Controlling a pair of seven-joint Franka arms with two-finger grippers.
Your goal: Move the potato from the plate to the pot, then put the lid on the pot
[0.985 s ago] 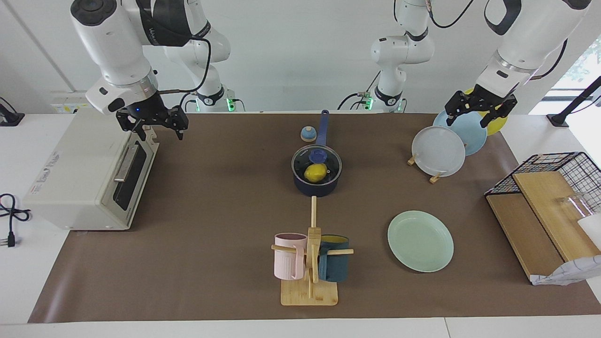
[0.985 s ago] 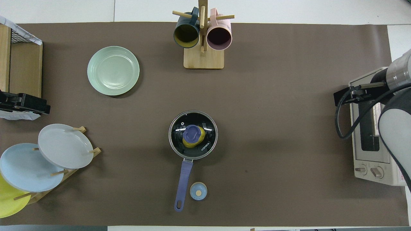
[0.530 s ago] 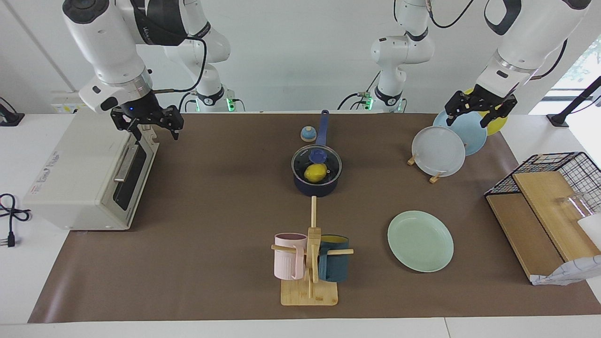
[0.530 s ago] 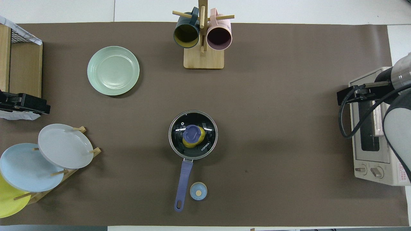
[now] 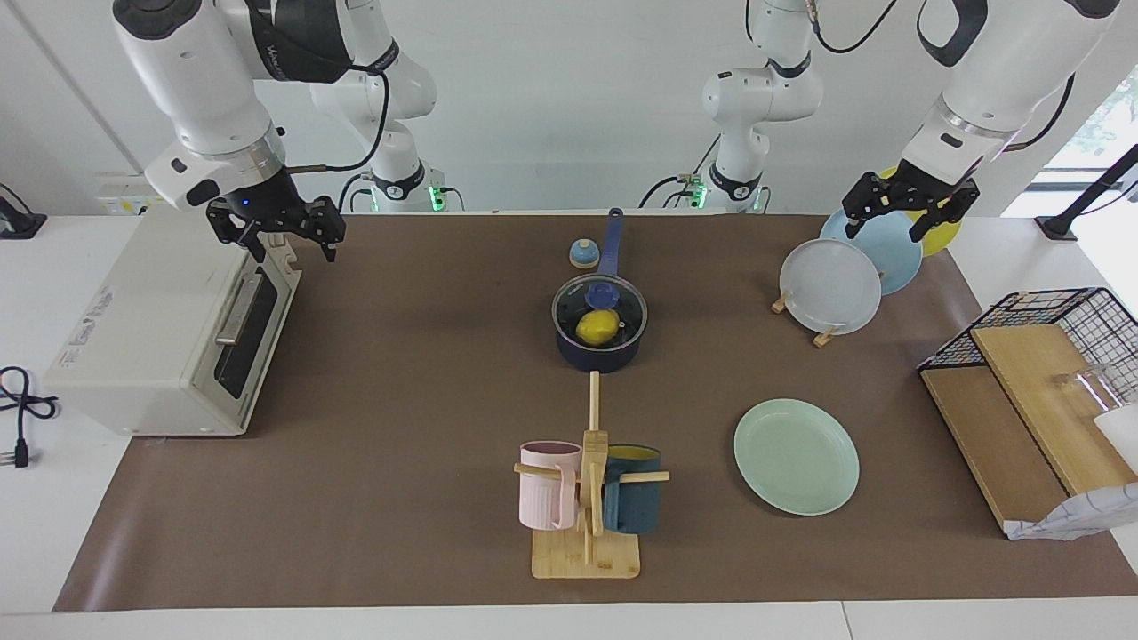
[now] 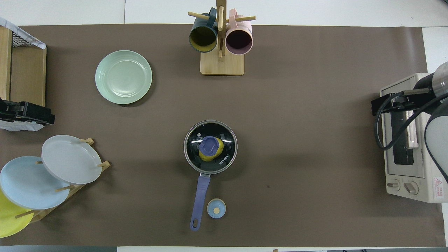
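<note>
The yellow potato lies inside the dark navy pot mid-table. The glass lid with its blue knob sits on the pot's rim, and the potato shows through it. The pot's long handle points toward the robots. The mint-green plate is bare, farther from the robots toward the left arm's end. My right gripper hangs open over the toaster oven's top edge, holding nothing. My left gripper waits open above the plate rack.
A white toaster oven stands at the right arm's end. A rack of upright plates and a wire basket are at the left arm's end. A mug tree stands farthest from the robots. A small bell sits beside the pot handle.
My right gripper has barely moved and still hangs over the toaster oven. The left arm, pot, lid and potato have not moved.
</note>
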